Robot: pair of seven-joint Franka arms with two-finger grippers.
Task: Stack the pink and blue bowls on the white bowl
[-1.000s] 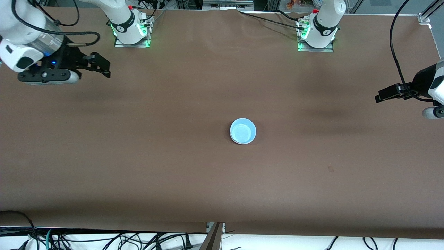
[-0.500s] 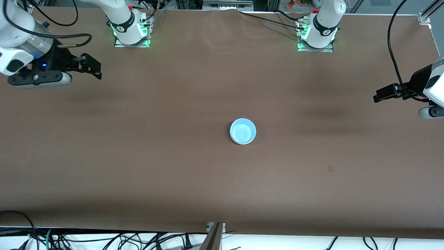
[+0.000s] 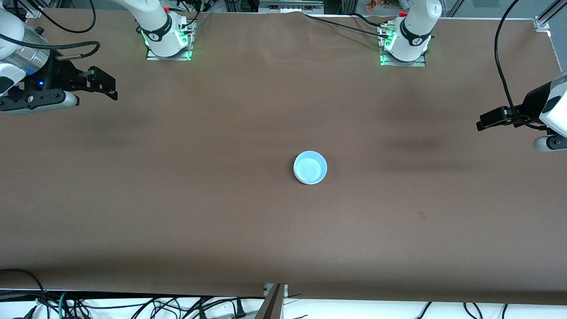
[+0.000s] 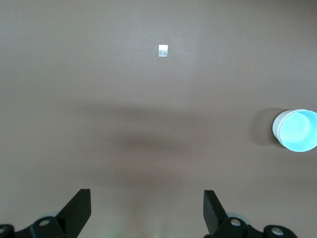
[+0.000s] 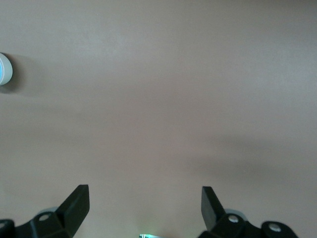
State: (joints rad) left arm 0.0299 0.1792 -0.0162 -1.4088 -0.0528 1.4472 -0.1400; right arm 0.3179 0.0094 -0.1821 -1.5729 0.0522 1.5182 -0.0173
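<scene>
The light blue bowl (image 3: 310, 166) sits mid-table, nested on top of a stack. A white bowl's rim (image 3: 298, 177) shows under it; no pink bowl is visible. The stack also shows in the left wrist view (image 4: 297, 131), with the white wall (image 4: 275, 130) below the blue, and at the edge of the right wrist view (image 5: 3, 69). My right gripper (image 3: 104, 85) is open and empty, up over the table's right-arm end; its jaws (image 5: 143, 194) stand wide apart. My left gripper (image 3: 487, 120) is open and empty over the left-arm end, jaws (image 4: 146, 198) wide apart.
The brown table cover (image 3: 177, 199) is bare around the stack. A small pale square mark (image 4: 163, 50) lies on it toward the left arm's end. The arm bases (image 3: 168, 37) stand along the table's back edge. Cables (image 3: 133, 305) hang below the near edge.
The right gripper has drawn away from the bowls toward the right-arm end of the table. The left gripper has shifted only slightly. The bowl stack has not moved.
</scene>
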